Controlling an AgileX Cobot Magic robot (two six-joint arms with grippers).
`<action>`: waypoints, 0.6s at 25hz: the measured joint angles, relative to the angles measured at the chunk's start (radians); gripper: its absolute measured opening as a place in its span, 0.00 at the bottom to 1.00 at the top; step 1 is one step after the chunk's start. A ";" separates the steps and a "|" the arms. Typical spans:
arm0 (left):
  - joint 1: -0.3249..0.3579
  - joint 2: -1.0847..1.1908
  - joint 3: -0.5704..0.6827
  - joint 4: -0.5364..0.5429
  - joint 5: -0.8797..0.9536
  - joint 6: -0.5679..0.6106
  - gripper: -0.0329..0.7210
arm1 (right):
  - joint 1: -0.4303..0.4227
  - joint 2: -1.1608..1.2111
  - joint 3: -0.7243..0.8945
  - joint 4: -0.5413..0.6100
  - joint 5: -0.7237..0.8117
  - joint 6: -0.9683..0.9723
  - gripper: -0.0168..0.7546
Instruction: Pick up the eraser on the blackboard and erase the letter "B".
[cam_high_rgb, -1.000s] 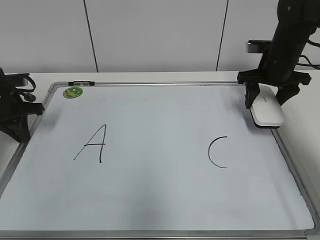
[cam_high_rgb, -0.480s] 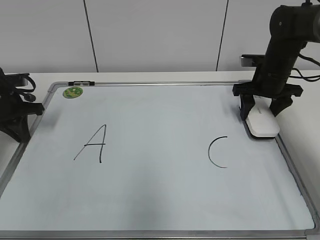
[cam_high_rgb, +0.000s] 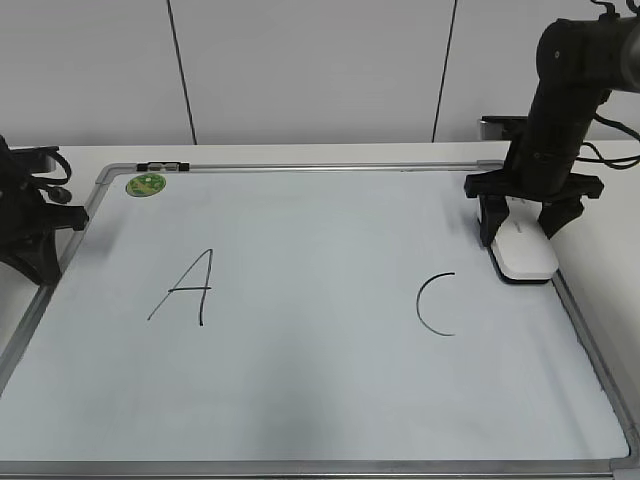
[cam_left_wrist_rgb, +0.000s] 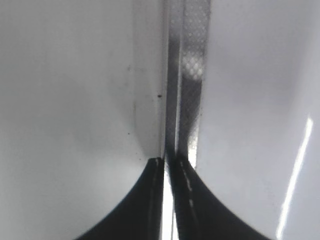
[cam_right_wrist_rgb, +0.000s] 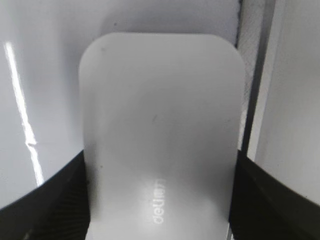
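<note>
The blackboard lies flat and covers most of the tabletop, its silver-grey frame running close to the tabletop's left, right and near edges. On its white surface stand a black letter "A" toward the left side and a letter "C" toward the right; between them the surface is bare, and no "B" shows in any view. The eraser rests near the right edge of the tabletop, toward the far right corner, lying on the board just inside the right frame rail and just beyond the "C". The right gripper stands over it from above with one finger on either long side; the right wrist view shows the eraser filling the gap between the two dark fingers, its pale top bearing small grey lettering (the word is too blurred to read), so the gripper is narrowed onto the eraser and holds it against the board. A small green round magnet sits at the far left corner of the board, beside a short black-and-white piece on the far frame rail. The left gripper waits at the left edge of the tabletop over the frame rail, its dark fingers drawn almost together with only a thin slit between them, gripping nothing.
</note>
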 joint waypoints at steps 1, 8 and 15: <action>0.000 0.000 0.000 0.000 0.000 0.000 0.08 | 0.000 0.000 0.000 0.000 0.000 0.000 0.70; 0.000 0.000 0.000 0.000 0.000 0.000 0.08 | 0.000 0.000 0.000 0.000 0.000 0.000 0.71; 0.000 0.000 0.000 0.000 0.000 0.000 0.08 | 0.000 0.001 0.000 0.000 0.000 0.020 0.88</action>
